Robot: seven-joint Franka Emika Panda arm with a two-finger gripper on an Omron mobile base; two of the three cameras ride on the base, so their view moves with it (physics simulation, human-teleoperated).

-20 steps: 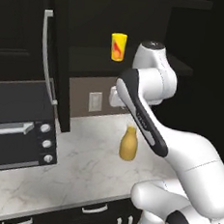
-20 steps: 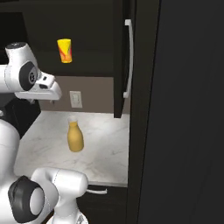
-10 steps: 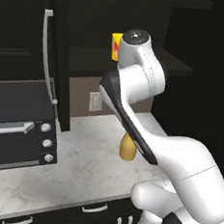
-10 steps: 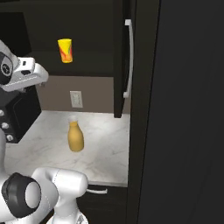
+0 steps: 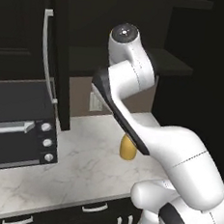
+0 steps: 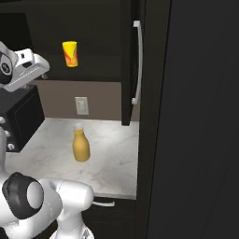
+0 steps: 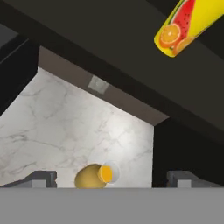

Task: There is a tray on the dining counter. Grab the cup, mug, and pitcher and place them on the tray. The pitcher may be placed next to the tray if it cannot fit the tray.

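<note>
The yellow cup (image 6: 70,53) with a red fruit print stands on a dark shelf inside the open upper cabinet; in the hand view the cup (image 7: 188,25) lies at the upper right. The amber pitcher (image 6: 80,145) stands upright on the marble counter below, and my forearm half hides the pitcher (image 5: 127,149) in the left base view. My gripper (image 7: 113,180) is open, its fingertips (image 7: 41,178) far apart with nothing between them, high above the pitcher (image 7: 96,176). My hand (image 6: 29,70) hangs left of the cup at about shelf height. The tray, mug and dining counter are out of view.
A black toaster oven (image 5: 16,119) sits at the counter's left end. The open cabinet door with its long handle (image 6: 136,60) hangs right of the cup. A wall outlet (image 6: 81,105) is behind the pitcher. A tall dark cabinet (image 6: 200,121) bounds the marble counter (image 5: 79,169) on the right.
My arm has swung left across the cabinet front and now covers the cup in the left base view. The hand has moved left and up. The jaws stayed open.
</note>
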